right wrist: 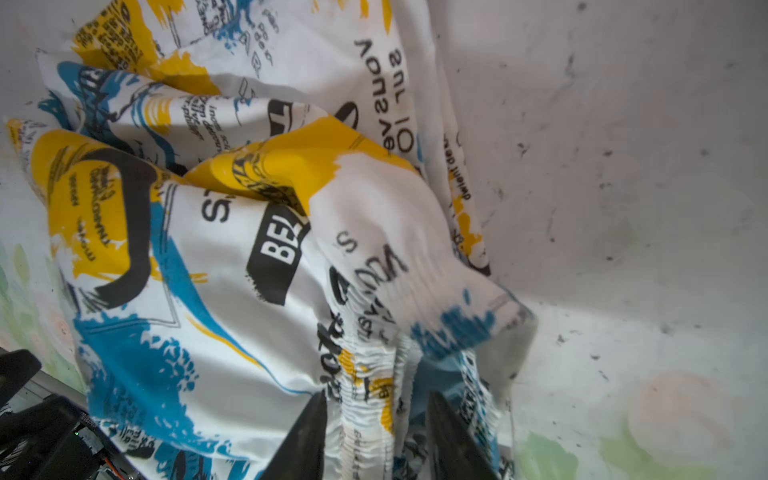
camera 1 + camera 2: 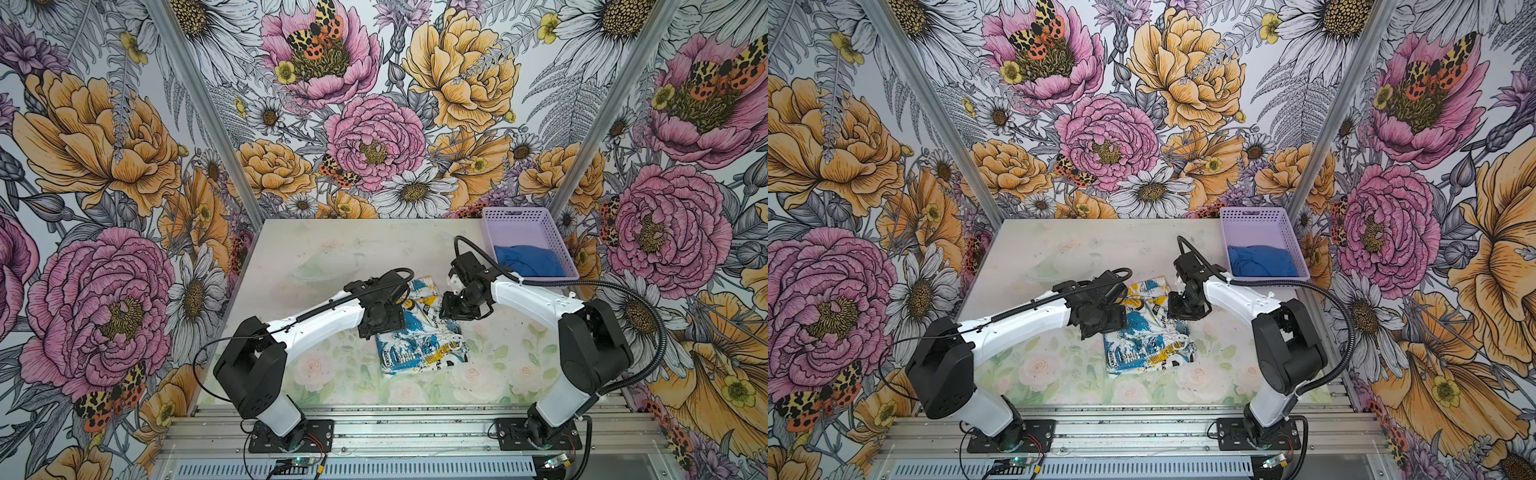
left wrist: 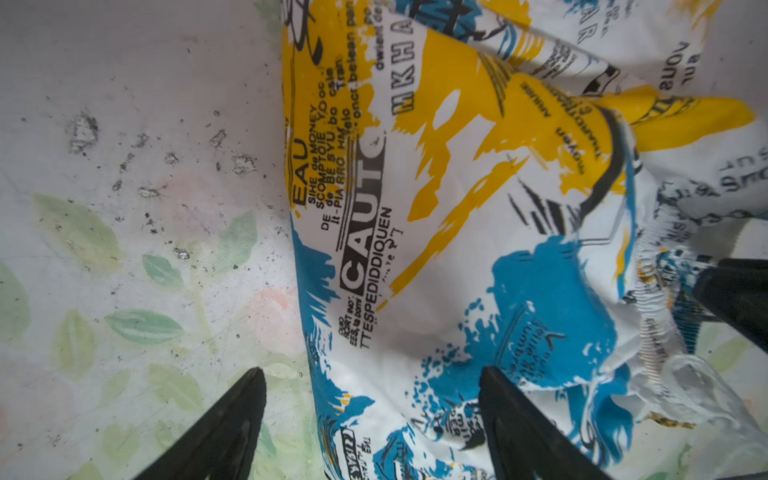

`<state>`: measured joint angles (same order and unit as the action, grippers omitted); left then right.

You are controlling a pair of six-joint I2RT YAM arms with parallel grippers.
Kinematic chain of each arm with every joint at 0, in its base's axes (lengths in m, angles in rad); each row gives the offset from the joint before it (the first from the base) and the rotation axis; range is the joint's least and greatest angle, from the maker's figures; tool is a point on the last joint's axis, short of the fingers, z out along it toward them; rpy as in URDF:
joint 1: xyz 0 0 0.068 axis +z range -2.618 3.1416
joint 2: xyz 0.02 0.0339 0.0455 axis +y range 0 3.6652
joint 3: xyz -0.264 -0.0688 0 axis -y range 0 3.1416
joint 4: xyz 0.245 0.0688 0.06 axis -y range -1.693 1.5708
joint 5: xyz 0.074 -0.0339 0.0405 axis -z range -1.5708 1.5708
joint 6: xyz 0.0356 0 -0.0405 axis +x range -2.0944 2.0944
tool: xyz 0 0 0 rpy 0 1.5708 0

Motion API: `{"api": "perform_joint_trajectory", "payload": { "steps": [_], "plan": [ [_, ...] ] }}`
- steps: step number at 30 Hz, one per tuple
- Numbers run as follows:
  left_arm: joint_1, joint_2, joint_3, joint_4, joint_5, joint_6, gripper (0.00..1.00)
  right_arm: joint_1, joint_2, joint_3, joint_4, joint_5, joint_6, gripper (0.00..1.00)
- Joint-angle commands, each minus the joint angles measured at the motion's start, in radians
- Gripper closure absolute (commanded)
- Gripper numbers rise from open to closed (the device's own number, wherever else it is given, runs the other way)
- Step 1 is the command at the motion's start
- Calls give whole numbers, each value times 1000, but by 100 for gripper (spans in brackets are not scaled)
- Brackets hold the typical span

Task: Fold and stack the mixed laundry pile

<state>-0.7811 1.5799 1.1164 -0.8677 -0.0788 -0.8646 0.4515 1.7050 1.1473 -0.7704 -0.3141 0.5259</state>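
Only one container here: a lavender perforated plastic basket (image 2: 524,219) (image 2: 1253,216) in the far right corner of the pale floral tabletop (image 2: 332,249) (image 2: 1059,241). Inside it lies a plain royal blue T-shirt (image 2: 528,261) (image 2: 1262,261), bunched up against the basket's near end, with the far end bare.

The other piece, a white soft garment with black newspaper-style text and yellow and blue splashes (image 2: 419,347) (image 2: 1146,351), is out on the tabletop around the middle, between the two arms and well apart from the basket. It's rumpled, roughly a rectangle running near to far.

Both top views show the basket and the blue shirt, but the wrists hide the fingertips there. The wrist cams only see the printed cloth (image 3: 457,249) (image 1: 232,257) and bare tabletop, no basket at all, but they do settle the grips.

The left claw (image 3: 374,428) is released and spread wide, straddling the garment's left edge, with one finger over the tabletop and one over the cloth.

The right claw (image 1: 378,440) is closing on the printed garment. A gathered, ribbed band of it is between the fingers, and the fabric tents up toward them. The left wrist view catches one black finger (image 3: 739,299) of that claw at the cloth's crinkled edge.
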Motion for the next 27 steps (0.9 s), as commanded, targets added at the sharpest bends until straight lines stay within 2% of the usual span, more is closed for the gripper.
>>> {"api": "perform_joint_trajectory", "payload": {
  "steps": [1, 9, 13, 17, 27],
  "plan": [
    [9, -33, -39, 42, 17, -29, 18, 11, 32, -2, 63, -36, 15, 60],
    [17, -60, -94, 68, 15, -54, 18, 15, 61, -33, 93, -44, 9, 70],
    [18, -62, -106, 75, 14, -59, 18, 13, 47, -39, 107, -58, 12, 82],
    [17, -70, -117, 75, 10, -62, 19, 7, 19, -54, 134, -93, 33, 100],
    [21, -102, -144, 75, -1, -75, 19, -22, -111, -80, 144, -142, 81, 100]
  ]
}}
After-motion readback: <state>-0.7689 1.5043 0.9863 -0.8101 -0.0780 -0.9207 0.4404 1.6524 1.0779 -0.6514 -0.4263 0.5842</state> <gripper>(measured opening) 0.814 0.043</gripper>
